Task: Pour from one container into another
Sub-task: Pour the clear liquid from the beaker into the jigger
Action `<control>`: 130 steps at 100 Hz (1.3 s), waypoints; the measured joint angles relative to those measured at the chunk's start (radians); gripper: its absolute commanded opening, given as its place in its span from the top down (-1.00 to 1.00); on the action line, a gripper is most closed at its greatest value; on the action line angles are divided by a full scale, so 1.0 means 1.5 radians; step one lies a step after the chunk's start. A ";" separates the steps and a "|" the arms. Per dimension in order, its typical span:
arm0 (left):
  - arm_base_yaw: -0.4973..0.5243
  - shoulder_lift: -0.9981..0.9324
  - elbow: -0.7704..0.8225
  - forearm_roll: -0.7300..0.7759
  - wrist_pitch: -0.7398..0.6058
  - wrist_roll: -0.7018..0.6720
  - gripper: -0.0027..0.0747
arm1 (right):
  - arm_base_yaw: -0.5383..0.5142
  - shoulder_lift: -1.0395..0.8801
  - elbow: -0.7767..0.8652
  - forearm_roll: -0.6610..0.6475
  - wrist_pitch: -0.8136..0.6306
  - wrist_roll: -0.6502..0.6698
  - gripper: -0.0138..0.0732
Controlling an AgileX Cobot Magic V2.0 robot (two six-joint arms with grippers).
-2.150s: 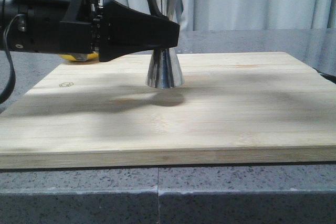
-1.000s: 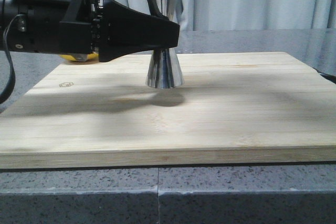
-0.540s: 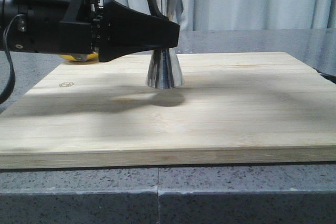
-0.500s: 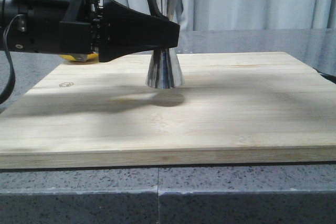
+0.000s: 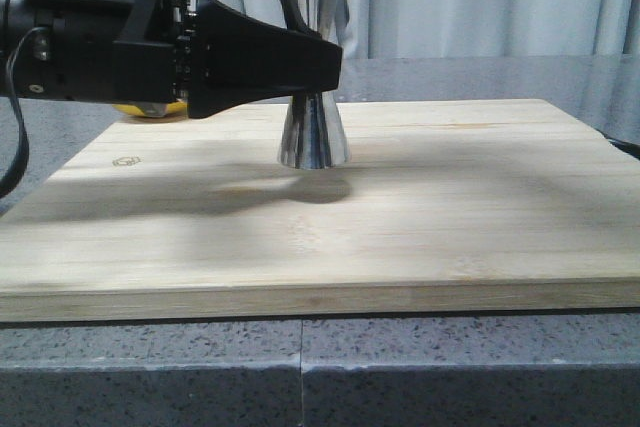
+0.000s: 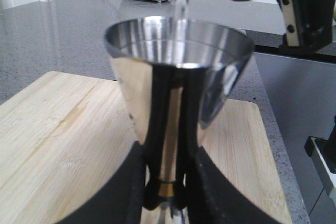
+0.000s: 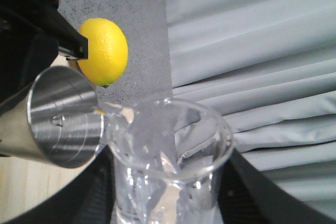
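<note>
The left pincer [image 5: 325, 67] is pinching the tall shiny steel hourglass jigger [image 6: 176, 114] around its gold-banded waist, base held a little above the pale wooden board [image 5: 420, 207] on the grey speckled counter [image 5: 300, 372]. The right pincer [image 7: 168, 203] is clamped on the small clear glass beaker [image 7: 170, 166], tipped just above the jigger's open cup, and a thin clear stream [image 6: 180, 11] drops from its lip into it. A yellow lemon [image 7: 104, 51] sits behind the left pincer
</note>
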 measured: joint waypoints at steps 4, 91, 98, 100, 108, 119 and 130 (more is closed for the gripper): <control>0.000 0.000 0.000 0.000 0.000 0.000 0.98 | 0.000 0.000 0.000 -0.001 0.000 0.000 0.24; 0.000 0.000 0.000 0.000 0.000 -0.001 0.98 | 0.000 0.000 0.000 -0.074 0.000 0.000 0.24; 0.000 0.000 0.000 0.000 0.000 -0.001 0.98 | 0.000 0.000 0.000 -0.081 0.000 0.000 0.24; 0.000 0.000 0.000 0.000 0.000 -0.001 0.98 | 0.000 0.000 0.000 -0.082 0.000 0.000 0.24; 0.000 0.000 0.000 0.000 0.000 -0.001 0.98 | 0.000 0.000 0.000 -0.094 0.000 0.000 0.24; 0.000 0.000 0.000 0.001 0.000 -0.001 0.98 | 0.000 0.000 0.000 -0.106 0.000 0.000 0.24; 0.000 0.000 0.000 0.001 0.000 -0.001 0.98 | 0.000 0.000 0.000 -0.118 0.000 0.000 0.24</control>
